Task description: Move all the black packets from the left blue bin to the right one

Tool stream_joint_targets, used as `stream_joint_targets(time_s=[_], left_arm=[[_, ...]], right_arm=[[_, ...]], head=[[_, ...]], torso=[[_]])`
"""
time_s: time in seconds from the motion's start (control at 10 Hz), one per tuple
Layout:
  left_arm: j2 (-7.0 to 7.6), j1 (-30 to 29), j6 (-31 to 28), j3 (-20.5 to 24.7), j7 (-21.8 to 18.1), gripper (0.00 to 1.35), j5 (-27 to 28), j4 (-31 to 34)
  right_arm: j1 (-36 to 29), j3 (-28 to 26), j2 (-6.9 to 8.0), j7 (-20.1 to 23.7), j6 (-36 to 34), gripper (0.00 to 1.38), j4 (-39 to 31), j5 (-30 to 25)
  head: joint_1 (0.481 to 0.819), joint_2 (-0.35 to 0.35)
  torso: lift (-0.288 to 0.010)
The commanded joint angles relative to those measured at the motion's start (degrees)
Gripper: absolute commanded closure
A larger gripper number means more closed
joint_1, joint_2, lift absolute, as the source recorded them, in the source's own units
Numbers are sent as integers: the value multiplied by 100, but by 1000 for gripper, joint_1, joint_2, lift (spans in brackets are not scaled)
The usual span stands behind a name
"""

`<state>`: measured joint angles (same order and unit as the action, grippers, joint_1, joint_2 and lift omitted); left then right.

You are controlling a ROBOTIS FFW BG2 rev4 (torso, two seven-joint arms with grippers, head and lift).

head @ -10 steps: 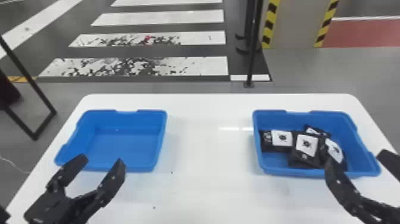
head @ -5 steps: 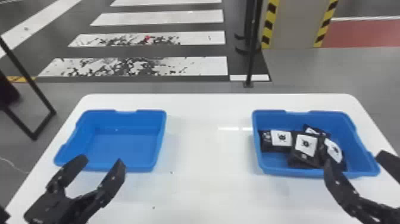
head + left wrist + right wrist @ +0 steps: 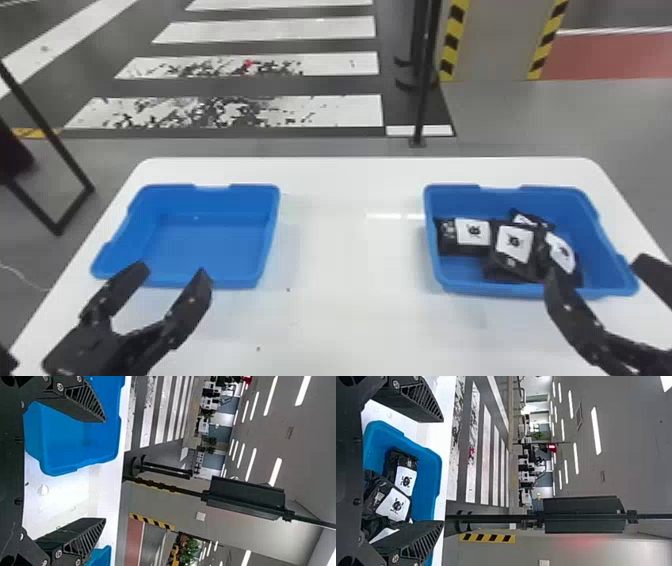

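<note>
White-labelled flat black packets, right blue plastic bin: I judge light, slippery; pinch mid-body. Left gripper, right gripper: fingers apart

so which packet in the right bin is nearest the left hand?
The leftmost packet in the right bin, beside its left wall; the other packets lie farther right.

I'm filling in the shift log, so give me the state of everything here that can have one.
Left bin: empty
Right bin: open-topped, holding packets
Black packets: heaped, partly overlapping
Left gripper: open, holding nothing
Right gripper: open, holding nothing
</note>
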<state>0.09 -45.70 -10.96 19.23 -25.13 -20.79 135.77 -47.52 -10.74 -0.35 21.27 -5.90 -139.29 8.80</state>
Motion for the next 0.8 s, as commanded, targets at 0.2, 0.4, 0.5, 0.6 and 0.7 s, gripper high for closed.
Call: stream_joint_targets(time_s=[0.2,0.4,0.5,0.6,0.7], left_arm=[[-24,0,-15,-4,0,154,0,0],[-24,-14,-15,-4,0,154,0,0],[-24,-14,-29,8,0,154,0,0],[-24,-14,-29,-4,0,154,0,0],[-24,-14,-29,-4,0,154,0,0]], right_arm=[[-1,0,0,0,0,113,0,0],[-15,0,0,0,0,113,0,23],[-15,0,0,0,0,113,0,23],[-15,0,0,0,0,113,0,23],[-15,0,0,0,0,113,0,23]], head=[[695,82],[695,81],[695,81],[695,82],[695,82]], torso=[[-140],[-140],[-140],[-140],[-140]])
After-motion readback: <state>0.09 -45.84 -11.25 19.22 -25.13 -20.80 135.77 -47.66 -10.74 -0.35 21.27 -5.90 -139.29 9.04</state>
